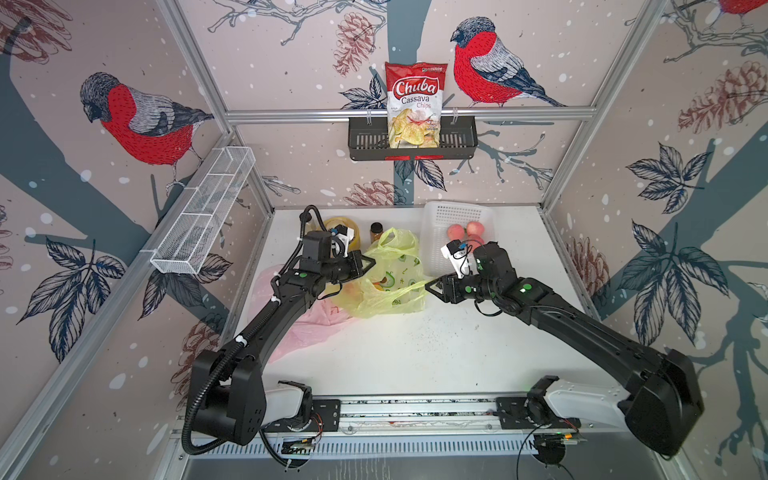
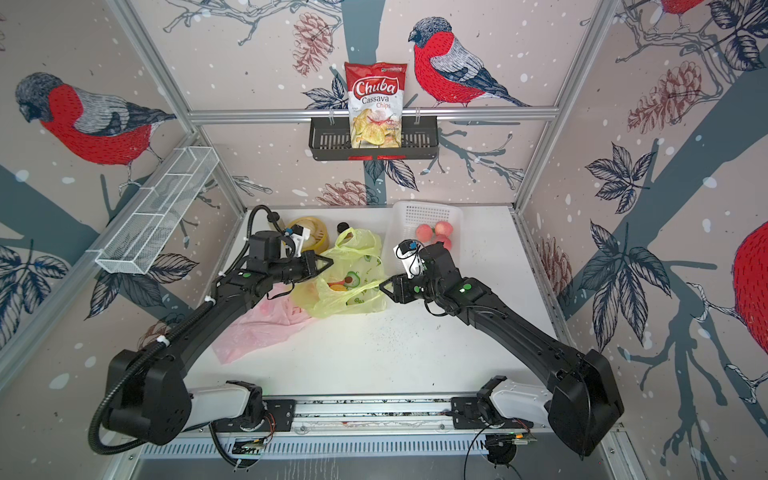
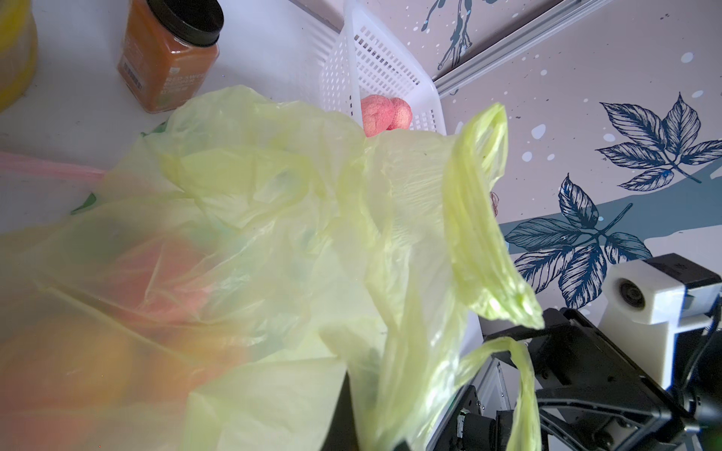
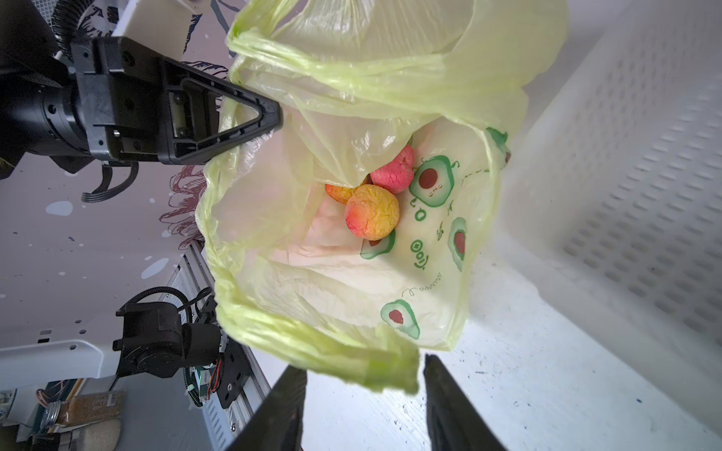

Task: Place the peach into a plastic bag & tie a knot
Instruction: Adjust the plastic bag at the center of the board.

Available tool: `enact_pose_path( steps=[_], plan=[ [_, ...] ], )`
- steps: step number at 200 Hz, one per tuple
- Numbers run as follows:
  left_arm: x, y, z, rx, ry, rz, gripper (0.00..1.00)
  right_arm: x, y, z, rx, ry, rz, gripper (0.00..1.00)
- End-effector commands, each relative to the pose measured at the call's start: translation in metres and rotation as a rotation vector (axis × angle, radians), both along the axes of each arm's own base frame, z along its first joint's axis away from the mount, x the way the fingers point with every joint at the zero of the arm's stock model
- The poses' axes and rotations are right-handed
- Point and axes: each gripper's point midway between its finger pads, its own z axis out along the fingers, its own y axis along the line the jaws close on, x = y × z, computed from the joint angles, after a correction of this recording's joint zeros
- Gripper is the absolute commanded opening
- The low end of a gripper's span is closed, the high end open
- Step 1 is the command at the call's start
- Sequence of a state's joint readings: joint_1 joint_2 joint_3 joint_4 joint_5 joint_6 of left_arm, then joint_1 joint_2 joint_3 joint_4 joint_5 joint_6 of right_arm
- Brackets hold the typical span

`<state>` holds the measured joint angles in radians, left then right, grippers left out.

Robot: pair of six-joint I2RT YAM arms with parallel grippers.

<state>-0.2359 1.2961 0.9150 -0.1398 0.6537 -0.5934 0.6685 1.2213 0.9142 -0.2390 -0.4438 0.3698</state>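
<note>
1. A yellow-orange peach [image 4: 372,212] lies at the bottom of the plastic bag [image 4: 429,273]. It touches a pinker fruit [image 4: 392,170], and a third one beside it is partly hidden under a fold.
2. The plastic bag is pale yellow-green with avocado prints. It rests on the white table [image 1: 415,353] between the two arms, its mouth gaping towards the right arm.
3. The left gripper [image 4: 273,115] is closed, pinching the bag's rim and holding that edge up off the table.
4. The right gripper [image 4: 362,363] is open. Its fingers stand apart on either side of the bunched handle [image 4: 390,375] at the near edge of the mouth, without pressing on it.
5. Just beside the bag, on the right arm's side, stands a white basket [image 1: 457,212] with more peaches [image 1: 465,230] in it.
6. Behind the bag stands a jar [image 1: 376,230] with a dark lid.
7. A pink bag [image 1: 299,332] lies flat under the left arm, touching the yellow-green one.
</note>
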Motion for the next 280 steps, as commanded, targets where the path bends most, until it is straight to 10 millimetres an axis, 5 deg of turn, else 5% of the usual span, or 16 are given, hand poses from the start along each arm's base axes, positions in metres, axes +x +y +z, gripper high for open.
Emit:
enact_pose_path(
  steps=[1, 33, 58, 91, 119, 155, 207, 280],
  plan=[
    [0.002, -0.001, 0.011, -0.008, -0.052, -0.010, 0.00, 0.002, 0.009, 0.020, 0.062, -0.042, 0.029, 0.31],
    [0.000, 0.007, 0.016, 0.050, -0.056, 0.020, 0.00, 0.002, 0.013, 0.041, 0.109, -0.073, 0.031, 0.11],
    [-0.006, 0.032, 0.028, 0.169, -0.091, 0.121, 0.38, -0.001, 0.020, 0.057, 0.125, -0.099, 0.051, 0.03],
    [-0.022, 0.052, 0.082, 0.214, -0.259, 0.192, 0.54, -0.005, 0.031, 0.072, 0.147, -0.118, 0.079, 0.00],
    [-0.056, 0.038, 0.132, 0.128, -0.480, 0.090, 0.59, -0.007, 0.040, 0.083, 0.162, -0.133, 0.095, 0.00],
    [-0.107, 0.017, 0.157, 0.092, -0.748, 0.001, 0.68, -0.006, 0.054, 0.092, 0.170, -0.134, 0.115, 0.00],
    [-0.120, -0.013, 0.144, 0.157, -0.855, -0.102, 0.72, -0.009, 0.076, 0.110, 0.183, -0.152, 0.161, 0.00],
    [-0.081, -0.031, 0.120, 0.298, -0.861, -0.024, 0.68, -0.017, 0.100, 0.131, 0.188, -0.176, 0.227, 0.00]
  ],
)
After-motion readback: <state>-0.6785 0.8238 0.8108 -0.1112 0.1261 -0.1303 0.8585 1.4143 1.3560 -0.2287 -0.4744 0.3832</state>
